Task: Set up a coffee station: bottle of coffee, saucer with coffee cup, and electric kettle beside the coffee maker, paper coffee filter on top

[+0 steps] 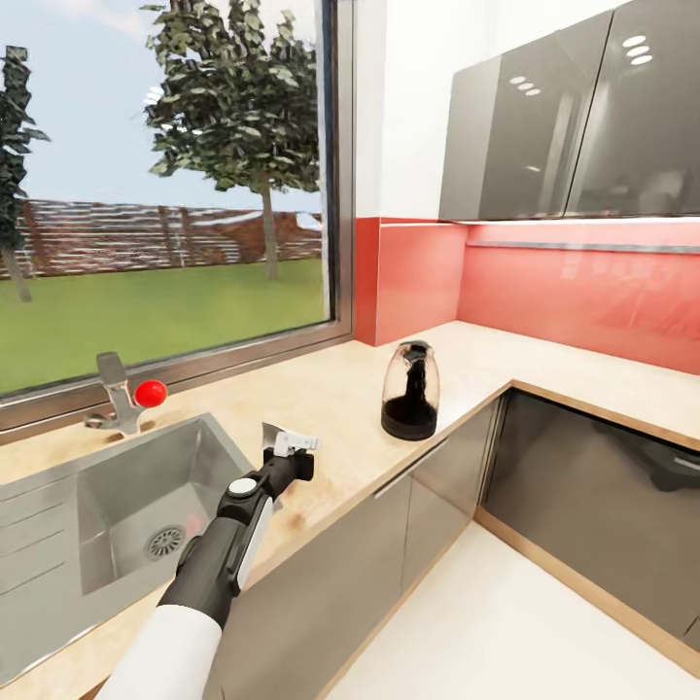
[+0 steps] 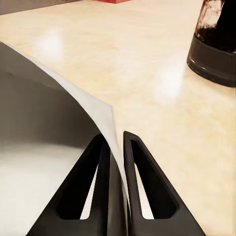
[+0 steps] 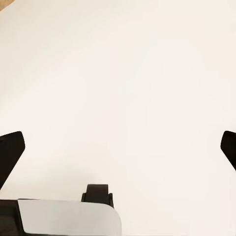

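A white paper coffee filter [image 2: 59, 123] is pinched between the two black fingers [image 2: 142, 172] of my left gripper [image 2: 114, 140], which is shut on it. In the head view that gripper [image 1: 288, 447] hovers over the beige countertop [image 1: 331, 408] just right of the sink, with the filter [image 1: 271, 437] sticking up from it. The coffee maker [image 1: 409, 390], a dark glass dome on a black base, stands upright on the counter to the gripper's right and shows again in the left wrist view [image 2: 214, 44]. My right gripper [image 3: 118, 147] is open, its fingertips [image 3: 10, 152] far apart over a pale surface.
A steel sink [image 1: 136, 496] with a faucet and red knob [image 1: 150, 393] lies left of the gripper under a large window. The counter turns a corner along a red backsplash [image 1: 574, 292], with grey wall cabinets [image 1: 574, 117] above. Pale floor [image 1: 506, 622] lies below.
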You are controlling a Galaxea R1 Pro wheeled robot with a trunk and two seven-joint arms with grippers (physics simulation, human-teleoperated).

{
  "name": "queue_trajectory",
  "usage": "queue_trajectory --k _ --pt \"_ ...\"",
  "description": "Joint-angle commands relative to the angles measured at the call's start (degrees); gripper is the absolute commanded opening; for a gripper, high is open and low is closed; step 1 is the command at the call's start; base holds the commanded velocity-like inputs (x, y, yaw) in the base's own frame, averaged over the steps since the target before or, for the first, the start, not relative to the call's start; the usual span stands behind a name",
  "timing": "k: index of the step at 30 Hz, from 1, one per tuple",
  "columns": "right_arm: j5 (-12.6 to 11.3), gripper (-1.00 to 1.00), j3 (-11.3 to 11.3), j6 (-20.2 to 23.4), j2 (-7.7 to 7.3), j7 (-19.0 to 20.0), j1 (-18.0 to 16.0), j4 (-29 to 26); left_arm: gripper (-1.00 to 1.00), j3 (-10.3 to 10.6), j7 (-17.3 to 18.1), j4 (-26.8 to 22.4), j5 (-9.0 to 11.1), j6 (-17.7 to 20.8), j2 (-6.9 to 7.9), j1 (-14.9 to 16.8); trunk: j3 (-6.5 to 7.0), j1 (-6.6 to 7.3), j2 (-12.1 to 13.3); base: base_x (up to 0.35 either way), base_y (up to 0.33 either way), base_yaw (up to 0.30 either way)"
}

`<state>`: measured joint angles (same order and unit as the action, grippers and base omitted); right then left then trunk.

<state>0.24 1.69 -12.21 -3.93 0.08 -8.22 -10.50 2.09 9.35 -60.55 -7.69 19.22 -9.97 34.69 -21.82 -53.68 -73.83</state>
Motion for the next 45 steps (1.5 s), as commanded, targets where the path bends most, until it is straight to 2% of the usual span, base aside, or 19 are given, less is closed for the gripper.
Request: queue_trajectory --k 1,35,45 --pt "0.0 1.0 0.2 -0.2 -0.02 0.0 0.0 0.0 -1.0 -0.1 0.2 -0.1 -0.8 0.2 -0.03 0.0 0.12 0.23 0.4 0.0 0.0 0.0" --pt "0.0 1.0 0.2 -0.2 -0.02 0.0 0.0 0.0 -1.0 -0.1 0.2 -0.1 -0.8 0.2 -0.03 0.0 6.22 7.69 14.0 0.0 0.0 0.0" --pt "0.0 1.0 0.2 -0.2 0.04 0.0 0.0 0.0 -1.0 -0.2 0.2 -1.5 -0.8 0.1 -0.03 0.0 6.22 7.69 14.0 0.0 0.0 0.219"
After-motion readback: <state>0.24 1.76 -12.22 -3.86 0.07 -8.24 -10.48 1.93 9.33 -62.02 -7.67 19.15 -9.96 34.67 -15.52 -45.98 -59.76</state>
